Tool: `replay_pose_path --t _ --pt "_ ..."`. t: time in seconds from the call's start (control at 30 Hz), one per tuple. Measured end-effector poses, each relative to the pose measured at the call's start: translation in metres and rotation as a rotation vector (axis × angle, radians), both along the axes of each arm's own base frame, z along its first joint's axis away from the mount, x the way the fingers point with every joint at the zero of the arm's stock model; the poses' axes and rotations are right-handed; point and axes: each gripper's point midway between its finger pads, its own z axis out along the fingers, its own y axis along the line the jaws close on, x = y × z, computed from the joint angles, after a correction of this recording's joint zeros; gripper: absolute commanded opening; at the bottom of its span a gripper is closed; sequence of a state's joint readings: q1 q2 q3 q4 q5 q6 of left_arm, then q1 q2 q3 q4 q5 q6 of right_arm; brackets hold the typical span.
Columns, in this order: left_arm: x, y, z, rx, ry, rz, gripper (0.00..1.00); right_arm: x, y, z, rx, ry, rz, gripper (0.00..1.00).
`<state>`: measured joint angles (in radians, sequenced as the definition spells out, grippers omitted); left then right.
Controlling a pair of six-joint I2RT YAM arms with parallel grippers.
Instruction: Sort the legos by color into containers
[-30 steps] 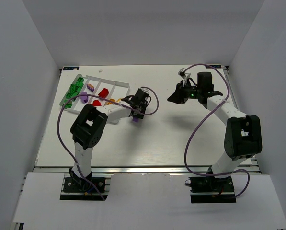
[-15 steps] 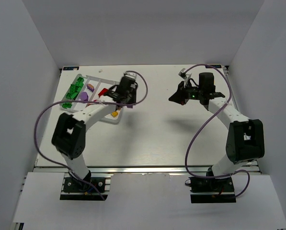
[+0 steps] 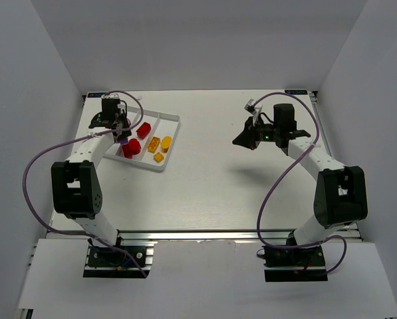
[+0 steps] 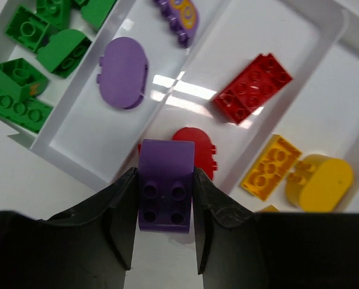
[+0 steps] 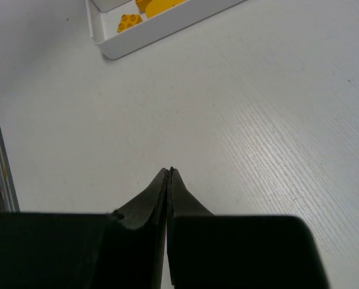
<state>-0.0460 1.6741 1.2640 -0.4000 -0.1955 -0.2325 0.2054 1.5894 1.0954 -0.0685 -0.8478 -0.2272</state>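
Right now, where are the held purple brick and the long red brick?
held purple brick (image 4: 165, 180): left wrist view, middle of its visible face.
long red brick (image 4: 252, 88): left wrist view, centre of its studded top.

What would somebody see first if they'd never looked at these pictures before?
Probably the purple brick pinched in the left tool, hanging over the white tray's edge. Then the tray's bright rows: green bricks, purple ovals, red bricks and yellow bricks. The right tool is shut above the table, holding nothing.
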Motion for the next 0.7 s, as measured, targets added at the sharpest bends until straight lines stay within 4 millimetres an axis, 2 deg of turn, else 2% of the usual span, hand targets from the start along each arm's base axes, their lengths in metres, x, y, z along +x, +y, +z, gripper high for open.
replay_pose_path --t 0.27,0.5,0.6,0.7 --pt "0.022 0.045 -0.032 0.051 0.081 0.069 0.23 -0.003 0.001 -0.003 -0.011 -0.005 0.015 0.08" --pt "0.022 0.069 -0.046 0.136 0.132 0.104 0.24 -0.006 0.0 -0.008 -0.018 0.005 0.018 0.12" --pt "0.022 0.072 -0.044 0.157 0.131 0.106 0.27 -0.006 0.0 -0.008 -0.019 0.004 0.018 0.16" --pt "0.024 0.074 -0.041 0.169 0.126 0.108 0.42 -0.006 0.0 -0.009 -0.02 0.004 0.019 0.21"
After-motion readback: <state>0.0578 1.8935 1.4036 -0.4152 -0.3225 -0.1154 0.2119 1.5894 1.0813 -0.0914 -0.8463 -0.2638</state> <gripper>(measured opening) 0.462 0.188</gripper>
